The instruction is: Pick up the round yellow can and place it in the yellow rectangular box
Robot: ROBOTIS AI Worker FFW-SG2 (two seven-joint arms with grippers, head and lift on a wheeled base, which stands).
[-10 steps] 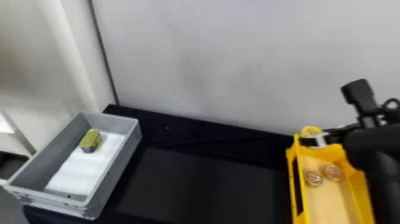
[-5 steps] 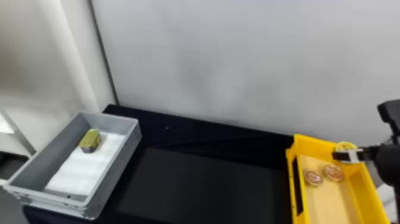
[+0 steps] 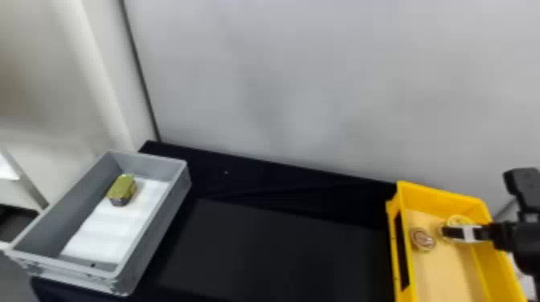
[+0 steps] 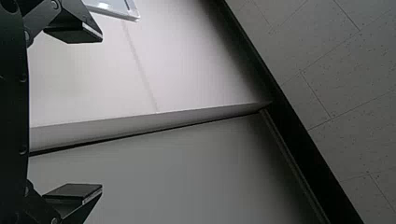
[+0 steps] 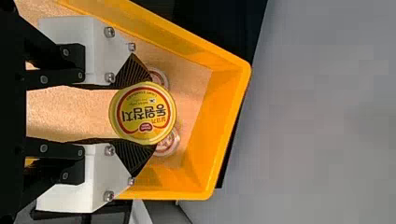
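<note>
Far left: left gripper, idle, fingers spread around nothing. Left: gray box with a small tin. Right: yellow box; the round yellow can is inside its outline, above 2 flat cans. For a good release, shift it toward bare floor, lower it level, then part both fingers evenly. Far right: right gripper pinches the can by its sides, its arm extending inward over the right wall.
</note>
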